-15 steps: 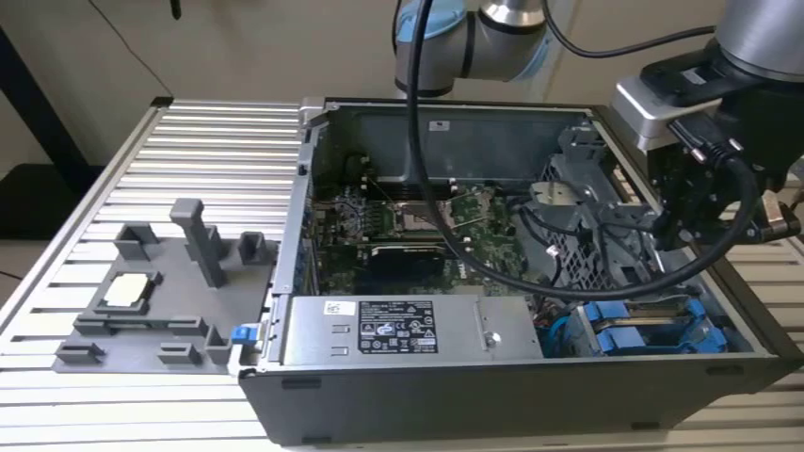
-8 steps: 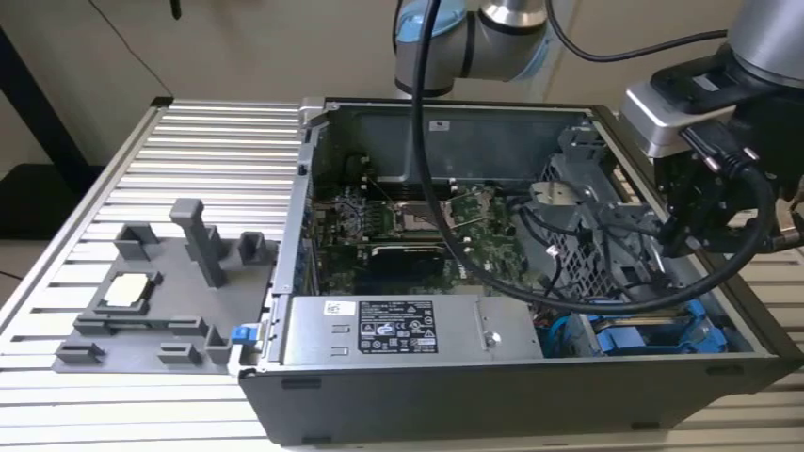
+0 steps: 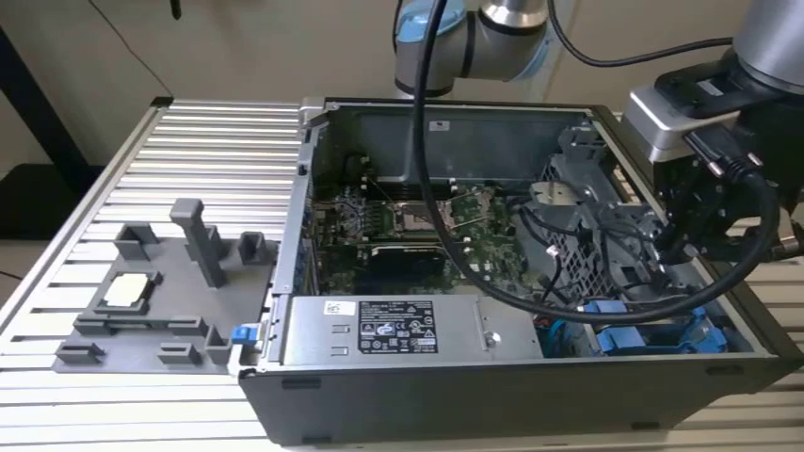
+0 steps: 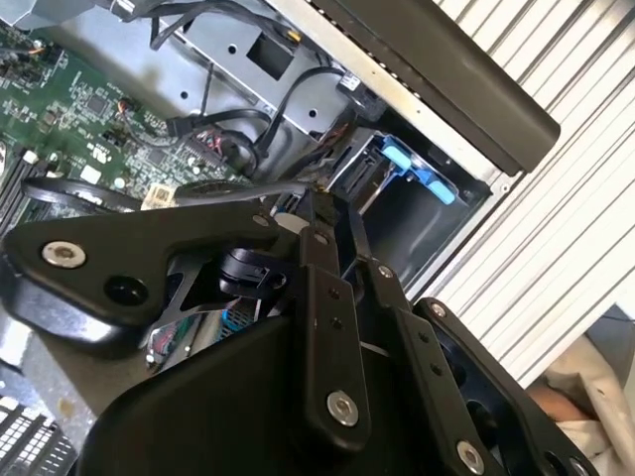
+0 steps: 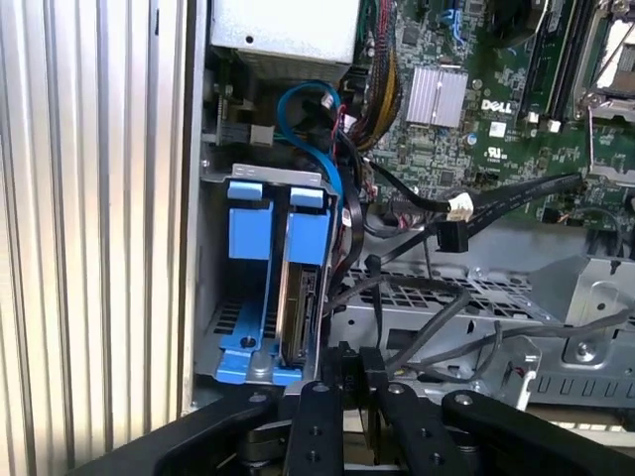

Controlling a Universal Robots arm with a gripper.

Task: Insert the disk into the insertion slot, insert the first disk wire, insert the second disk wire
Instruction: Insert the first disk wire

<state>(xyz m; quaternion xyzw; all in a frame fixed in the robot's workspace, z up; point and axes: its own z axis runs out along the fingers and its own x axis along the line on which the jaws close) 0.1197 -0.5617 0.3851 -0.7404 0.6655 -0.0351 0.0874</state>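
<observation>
The disk [image 5: 298, 307], a silver-grey drive in a bright blue carrier, stands on edge inside the insertion slot [image 5: 213, 169], a grey sheet-metal bay with blue guide pieces [image 5: 248, 233]. My gripper [image 5: 345, 369] sits just off the disk's outer end, its black fingers [image 5: 317, 397] drawn nearly together, most likely with something held between them. In the exterior view my gripper [image 3: 679, 247] reaches down into the case above the blue bay [image 3: 653, 337]. Two loose wire ends hang beside the bay, a black connector [image 5: 451, 236] and a white one [image 5: 459, 205]. In the second wrist view my gripper [image 4: 316, 203] points toward the blue pieces [image 4: 417, 174].
A perforated grey cage [image 5: 466, 297] lies beside the bay, with the green motherboard [image 5: 446, 129] beyond it. A blue cable [image 5: 313, 109] loops above the slot. The power supply [image 3: 390, 330] fills the case front. A grey fixture [image 3: 164, 292] stands on the ribbed table at the exterior view's left.
</observation>
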